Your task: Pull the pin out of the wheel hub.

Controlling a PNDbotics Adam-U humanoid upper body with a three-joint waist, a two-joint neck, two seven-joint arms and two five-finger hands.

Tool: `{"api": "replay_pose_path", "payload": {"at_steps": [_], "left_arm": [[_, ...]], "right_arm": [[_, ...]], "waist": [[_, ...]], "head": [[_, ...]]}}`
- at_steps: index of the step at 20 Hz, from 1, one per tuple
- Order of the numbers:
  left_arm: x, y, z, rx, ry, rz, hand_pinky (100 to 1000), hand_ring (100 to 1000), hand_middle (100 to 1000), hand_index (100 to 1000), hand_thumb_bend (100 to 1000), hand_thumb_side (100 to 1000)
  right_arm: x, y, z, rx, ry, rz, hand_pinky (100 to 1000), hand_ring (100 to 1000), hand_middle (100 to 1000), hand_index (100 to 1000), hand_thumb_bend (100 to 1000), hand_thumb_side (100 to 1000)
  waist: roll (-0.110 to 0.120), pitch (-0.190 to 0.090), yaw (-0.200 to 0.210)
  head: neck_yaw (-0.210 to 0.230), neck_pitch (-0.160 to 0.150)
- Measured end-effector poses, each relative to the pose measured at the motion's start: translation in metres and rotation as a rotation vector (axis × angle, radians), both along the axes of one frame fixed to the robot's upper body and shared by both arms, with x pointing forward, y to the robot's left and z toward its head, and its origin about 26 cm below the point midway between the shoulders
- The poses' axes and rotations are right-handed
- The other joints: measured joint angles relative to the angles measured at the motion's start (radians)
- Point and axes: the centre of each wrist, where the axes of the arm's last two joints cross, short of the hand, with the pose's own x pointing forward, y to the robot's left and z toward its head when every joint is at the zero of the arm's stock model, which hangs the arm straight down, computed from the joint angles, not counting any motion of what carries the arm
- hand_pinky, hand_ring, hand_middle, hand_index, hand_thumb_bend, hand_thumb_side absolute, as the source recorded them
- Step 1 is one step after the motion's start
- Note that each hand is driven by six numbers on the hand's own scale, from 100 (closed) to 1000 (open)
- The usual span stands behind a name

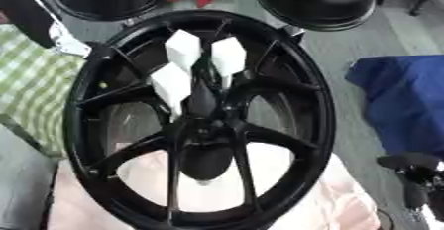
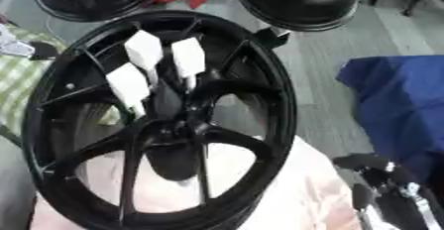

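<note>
the black wheel (image 1: pixel 204 120) lies flat on the pale pink worktop (image 2: pixel 299 194). the pin can't be made out, so progress is unclear. right hand (image 2: pixel 381 184) waits low right, fingers open, empty.

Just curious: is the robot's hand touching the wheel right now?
No. The right hand hangs at the lower right, apart from the wheel.

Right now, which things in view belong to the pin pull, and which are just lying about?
For the job:
- black wheel, lying flat
- white pieces at its spokes above the hub; which is the pin, I cannot tell
- right hand, lower right, off the wheel

Lying about:
- two black wheels behind
- blue cloth
- checked cloth
- pink cloth
</note>
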Motion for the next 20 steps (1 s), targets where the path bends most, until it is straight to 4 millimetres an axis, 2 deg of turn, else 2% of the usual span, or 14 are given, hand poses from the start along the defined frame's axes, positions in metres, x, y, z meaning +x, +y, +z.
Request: {"api": "replay_pose_path", "payload": {"at_steps": [5,20], "left_arm": [[0.007,-0.007,-0.004,-0.003,-0.007,0.003,847,742,721,853,402,254],[0.024,-0.023,-0.015,-0.015,0.018,0.002,853,768,795,877,375,246]], "right_arm": [[0.002,0.003,0.001,0.001,0.003,0.009,815,754,641,781,100,318],[0.008,0.009,0.004,0.0,0.011,0.031,817,755,641,782,100,325]], "waist": [[0.0,0.008,-0.011],[0.003,0.032,-0.033]], "head": [[0.006,-0.001],[0.023,-0.013]]}}
